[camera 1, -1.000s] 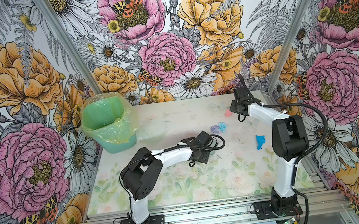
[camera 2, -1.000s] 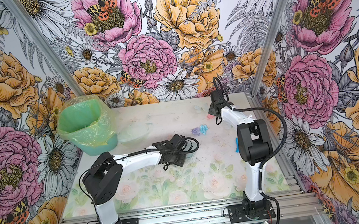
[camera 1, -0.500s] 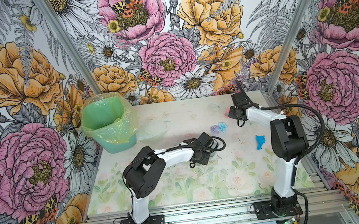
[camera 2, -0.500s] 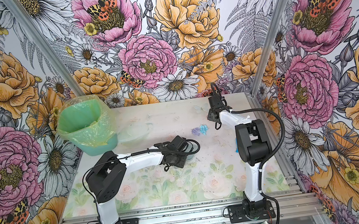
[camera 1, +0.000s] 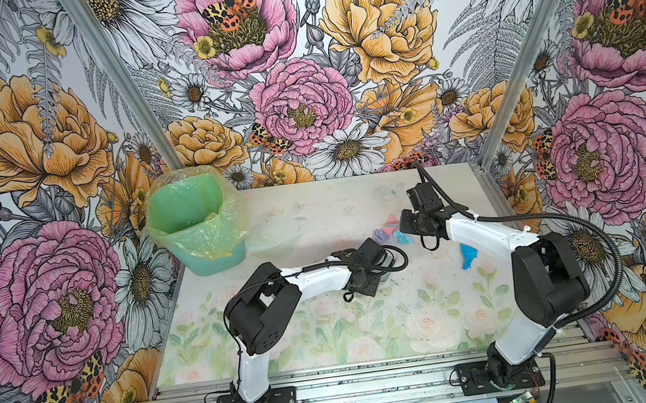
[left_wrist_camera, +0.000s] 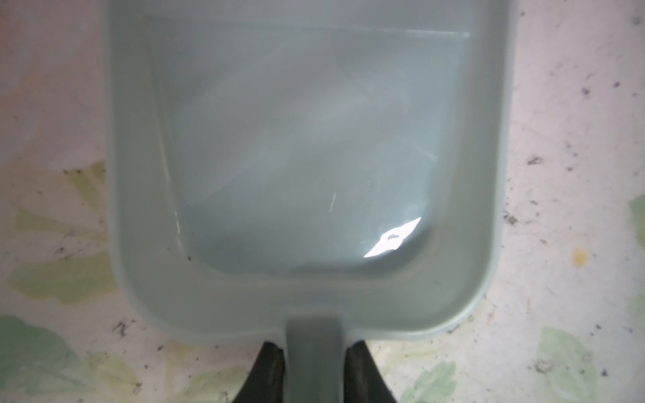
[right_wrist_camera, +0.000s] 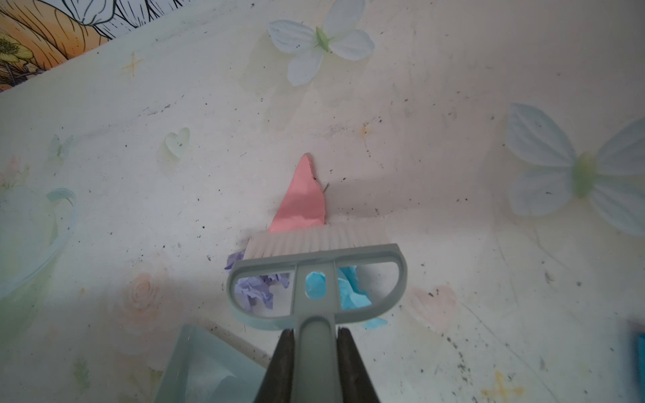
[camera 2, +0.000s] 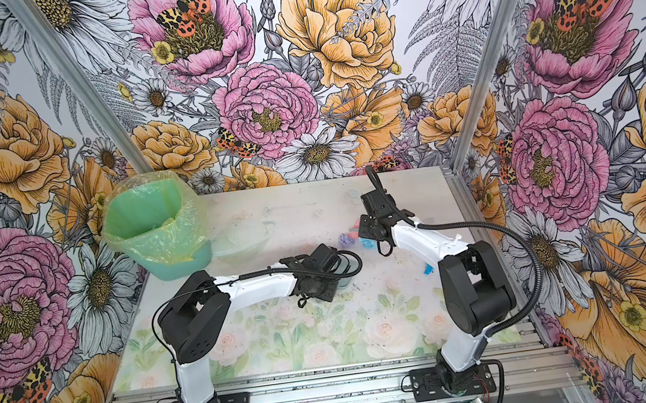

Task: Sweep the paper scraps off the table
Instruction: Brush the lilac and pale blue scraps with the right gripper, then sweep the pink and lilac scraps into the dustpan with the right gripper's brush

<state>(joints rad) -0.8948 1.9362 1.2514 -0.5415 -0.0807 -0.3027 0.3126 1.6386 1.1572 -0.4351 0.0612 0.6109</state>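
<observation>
Between the fingers of my right gripper (right_wrist_camera: 316, 331) sits the grey handle of the hand brush (right_wrist_camera: 316, 258), clamped tight, with its white bristles (right_wrist_camera: 289, 244) pressed onto the table (right_wrist_camera: 453, 157) just ahead of my fingertips. Of the paper scraps, the pink scrap (right_wrist_camera: 302, 202) lies flat just beyond the bristles, on the far side of the brush from my hand, its near edge tucked under them. The lilac scrap (right_wrist_camera: 253, 289) and the light blue scrap (right_wrist_camera: 352, 289) lie on my side of the bristles, side by side under the open frame of the brush head and close to my fingertips. A brighter blue scrap (camera 1: 468, 256) lies well apart from those three, back beside my right forearm. My left gripper (left_wrist_camera: 312, 349) is closed on the handle of the grey-blue dustpan (left_wrist_camera: 303, 157), which lies on the table ahead of that hand. One corner of it shows near the lilac scrap in the right wrist view. A green lined bin (camera 1: 194, 222) stands well away, off to the outer side of my left hand.
</observation>
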